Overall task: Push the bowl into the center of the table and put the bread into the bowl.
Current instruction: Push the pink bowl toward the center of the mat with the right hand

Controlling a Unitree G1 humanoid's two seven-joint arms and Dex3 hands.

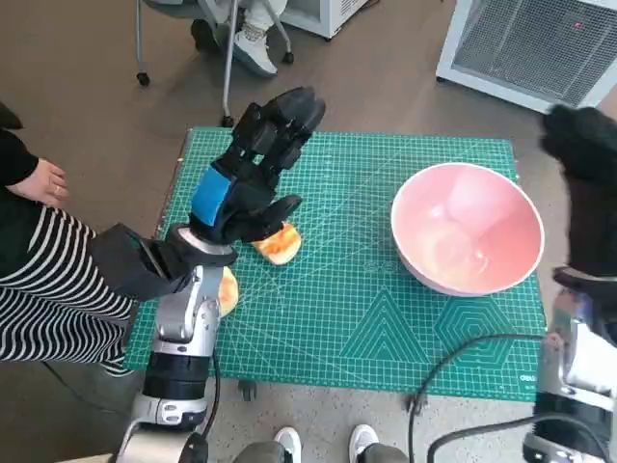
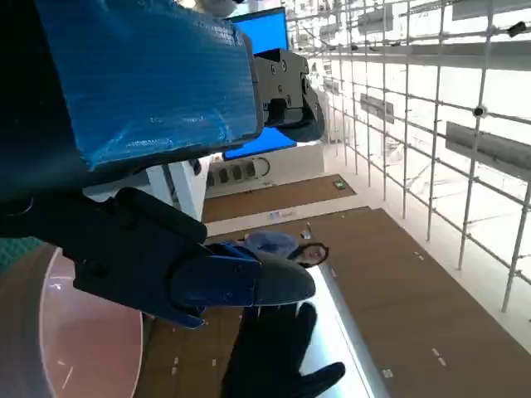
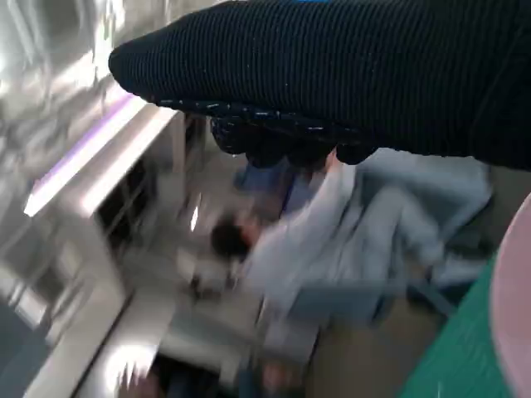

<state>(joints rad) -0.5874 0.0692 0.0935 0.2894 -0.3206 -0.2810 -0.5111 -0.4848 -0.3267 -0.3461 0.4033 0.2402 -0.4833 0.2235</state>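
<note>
Second bread (image 1: 228,289): seen at the near left mat edge, partly hidden behind the left forearm.
Bread (image 1: 278,243): lying on the green mat (image 1: 386,318), well below the left hand; it is not touched.
Left hand (image 1: 253,169): raised over the bread, fingers spread, nothing held.
Bowl (image 1: 467,230): resting right of centre, empty.
Right hand (image 1: 590,159): held beside the bowl's far right rim; finger state cannot be told.
Step advice: the rim should be nudged leftward low and slowly, so tipping is avoided.

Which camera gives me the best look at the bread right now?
The head view: the bread lies on the green mat, partly under the left robot hand. Neither wrist view shows it; both point out into the room.
</note>
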